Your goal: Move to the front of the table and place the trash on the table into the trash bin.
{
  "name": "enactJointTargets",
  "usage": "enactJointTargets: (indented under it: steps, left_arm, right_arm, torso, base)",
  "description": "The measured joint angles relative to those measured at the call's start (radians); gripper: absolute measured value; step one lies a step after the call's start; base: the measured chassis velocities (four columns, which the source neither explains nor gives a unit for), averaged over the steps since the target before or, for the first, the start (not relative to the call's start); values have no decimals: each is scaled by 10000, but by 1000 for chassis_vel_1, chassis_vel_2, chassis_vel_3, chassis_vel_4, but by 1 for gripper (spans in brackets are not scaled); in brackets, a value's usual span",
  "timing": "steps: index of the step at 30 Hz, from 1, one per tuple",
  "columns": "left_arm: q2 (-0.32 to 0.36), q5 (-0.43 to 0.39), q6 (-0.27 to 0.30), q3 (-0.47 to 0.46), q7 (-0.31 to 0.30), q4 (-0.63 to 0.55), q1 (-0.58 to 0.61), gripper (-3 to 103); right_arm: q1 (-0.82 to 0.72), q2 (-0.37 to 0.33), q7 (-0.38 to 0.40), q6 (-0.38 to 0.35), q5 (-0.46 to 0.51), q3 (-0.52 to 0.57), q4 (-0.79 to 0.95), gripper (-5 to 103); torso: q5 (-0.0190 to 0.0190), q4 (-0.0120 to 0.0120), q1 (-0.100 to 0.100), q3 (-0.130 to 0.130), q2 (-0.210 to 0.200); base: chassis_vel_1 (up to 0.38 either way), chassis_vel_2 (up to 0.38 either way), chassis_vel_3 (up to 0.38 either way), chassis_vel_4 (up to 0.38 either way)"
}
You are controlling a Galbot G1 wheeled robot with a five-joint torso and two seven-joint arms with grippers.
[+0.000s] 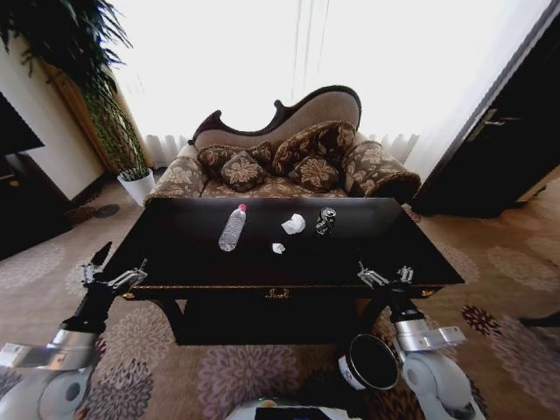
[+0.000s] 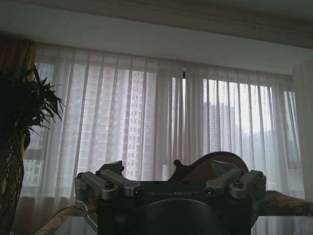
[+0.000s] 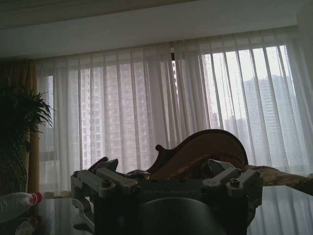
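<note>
The dark glossy table (image 1: 188, 258) stands right in front of me. On its top lie a crumpled white paper ball (image 1: 294, 224), a small white scrap (image 1: 278, 248) and a dark drink can (image 1: 325, 221). The black round trash bin (image 1: 371, 361) sits on the carpet by the table's near right corner, beside my right arm. My left gripper (image 1: 112, 269) is open and empty at the table's near left corner. The right gripper (image 1: 386, 275) is open at the near right edge. Each wrist view shows its own gripper, left (image 2: 170, 185) and right (image 3: 166, 182), with fingers apart and nothing between them.
A clear plastic bottle (image 1: 232, 227) (image 3: 17, 201) lies on the table's left half. A patterned sofa (image 1: 280, 162) stands behind the table before curtained windows. A white plant pot (image 1: 137, 185) is at the back left and a dark door (image 1: 507, 131) at the right. Carpet surrounds the table.
</note>
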Motion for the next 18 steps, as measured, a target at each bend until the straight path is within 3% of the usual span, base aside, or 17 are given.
enactJointTargets:
  steps: [4, 9, 10, 11, 13, 18]
  left_arm:
    - [291, -27, 238, 154, -315, -145, -47, 100]
    - [1137, -737, 1204, 470, -1444, -628, -85, 100]
    - [1357, -955, 1454, 519, -1761, -762, -79, 100]
    - [1856, -1463, 1961, 595, -2457, -1027, -105, 100]
    - [2087, -1696, 2164, 651, -2723, -1105, -171, 100]
    - [3897, -3215, 3057, 954, -3873, -1244, -645, 100]
  right_arm:
    - [-80, 3, 29, -28, 2, 141, 224, 100]
    - [-76, -122, 195, -356, 194, 174, 716, 100]
    - [-52, -177, 225, -462, 258, 122, 819, 100]
    - [-4, -254, 244, -621, 351, -14, 966, 100]
    - [-8, -267, 244, -650, 367, -58, 1019, 100]
    - [-205, -236, 110, -661, 374, -179, 1301, 100]
  torso:
    - [0, 0, -5, -2, 6]
    - [-2, -1, 6, 3, 1]
    - [-1, -1, 13, 5, 0]
    - [0, 1, 18, 7, -4]
    - [-1, 3, 19, 7, -5]
    - [-2, -2, 12, 4, -3]
  base:
    - [49, -56, -42, 50]
    - [12, -3, -7, 12]
    - [0, 0, 0, 0]
    - [0, 0, 0, 0]
    - [0, 0, 0, 0]
    - [0, 0, 0, 0]
